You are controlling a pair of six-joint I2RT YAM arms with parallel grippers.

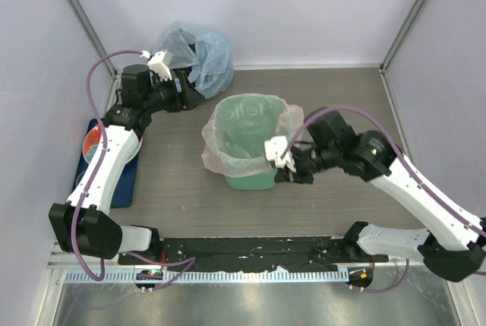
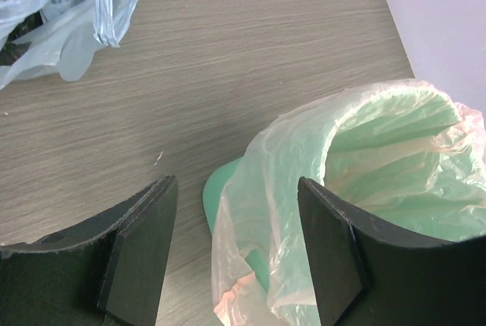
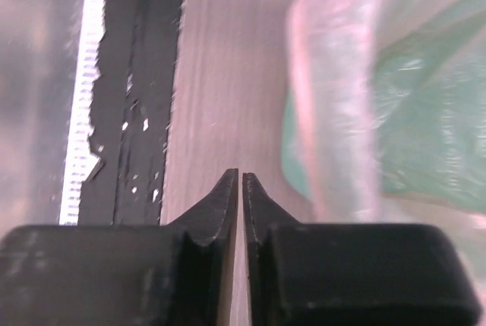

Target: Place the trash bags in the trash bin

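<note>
The bag (image 1: 226, 157) is seen spread inside the bin (image 1: 250, 180), which stands near the middle of the table (image 1: 175, 181). Its pink film is opened over the mouth and folded down outside the rim, lower on the left side than on the right. The step in hand is therefore judged to be a late one: the lining is mostly done, and only the fitting of the edge is left.

The right gripper (image 1: 295, 172) is held just beside the near right wall of the bin. Its jaws are closed almost tip to tip. In the right wrist view nothing is seen between them, and the film lies beside the fingers, not in them. The left gripper (image 1: 194, 98) is placed apart from the bin, near the blue bag (image 1: 199, 54) at the back. Its jaws are wide open and empty.

For the next move, it is judged that the right jaws must be opened before the film can be taken, and the hem should then be pulled down evenly. As the film is thin, the bin may be tipped if it is pulled hard.
</note>
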